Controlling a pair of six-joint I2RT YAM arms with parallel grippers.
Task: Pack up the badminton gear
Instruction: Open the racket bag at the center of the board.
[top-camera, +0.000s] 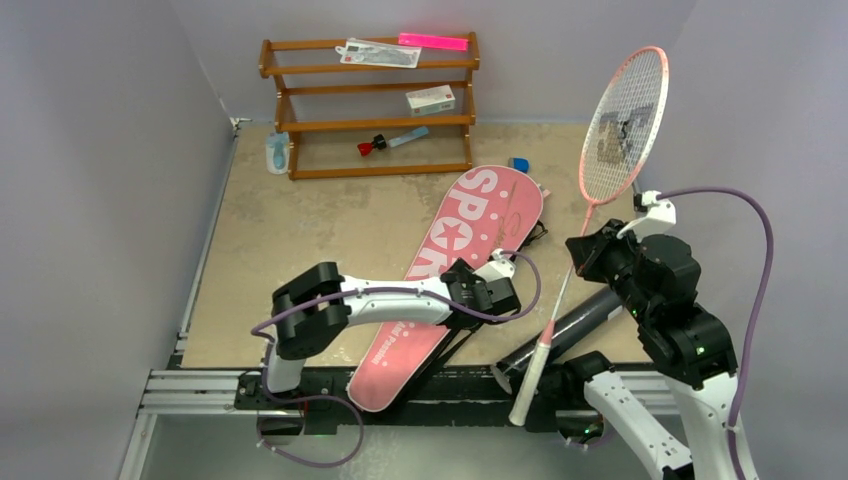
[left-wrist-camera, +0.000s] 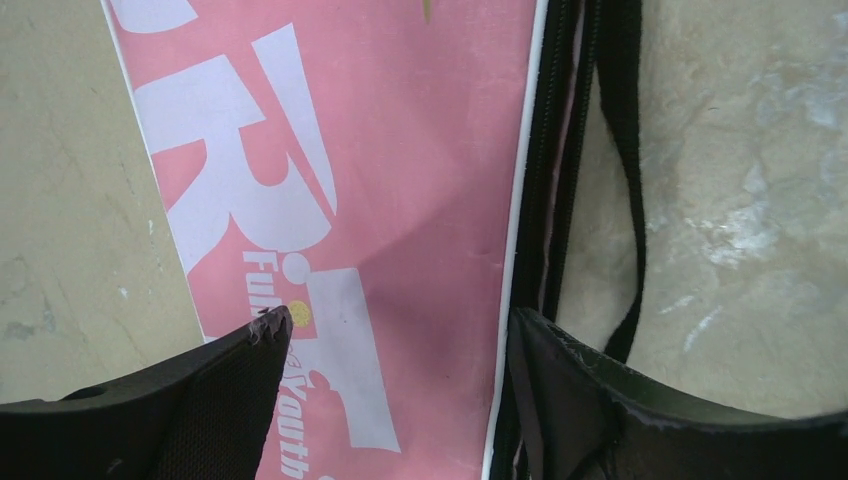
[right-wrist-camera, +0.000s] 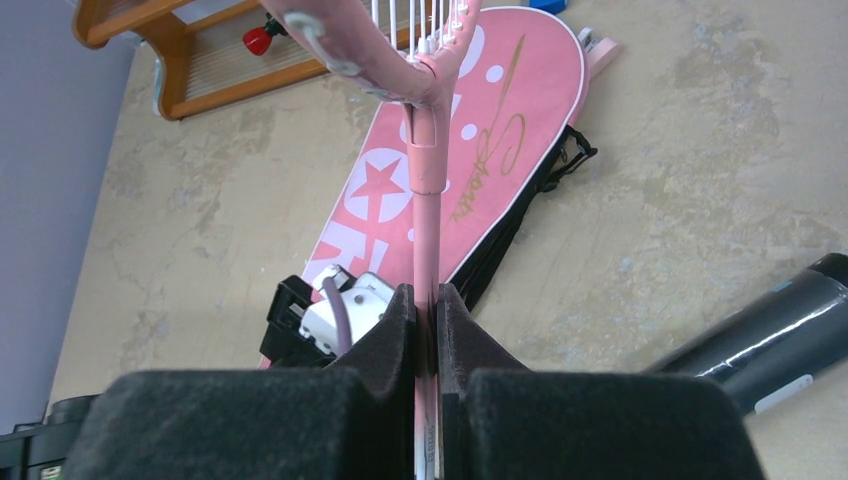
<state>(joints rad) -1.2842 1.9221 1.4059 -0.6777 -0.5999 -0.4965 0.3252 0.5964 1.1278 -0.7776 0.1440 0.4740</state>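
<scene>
My right gripper (top-camera: 583, 257) is shut on the thin shaft of a pink-framed racket (top-camera: 623, 120) and holds it tilted up. The racket's white handle (top-camera: 530, 385) points down toward the near edge. In the right wrist view the pads (right-wrist-camera: 400, 330) pinch the shaft (right-wrist-camera: 425, 200). The pink "SPORT" bag (top-camera: 450, 250) lies flat in the middle. My left gripper (top-camera: 497, 290) hovers open over the bag (left-wrist-camera: 400, 180), with its right finger (left-wrist-camera: 560, 380) at the black zipper edge. The long black tube (top-camera: 570, 335) lies near the right arm. The second racket and the shuttlecocks are not in view.
A wooden shelf (top-camera: 370, 100) stands at the back. It holds a red-capped blue tool (top-camera: 392, 140), a small white box (top-camera: 430, 98), a plastic packet (top-camera: 378, 52) and a pink strip (top-camera: 432, 41). A black strap (left-wrist-camera: 625, 150) trails off the bag's right side.
</scene>
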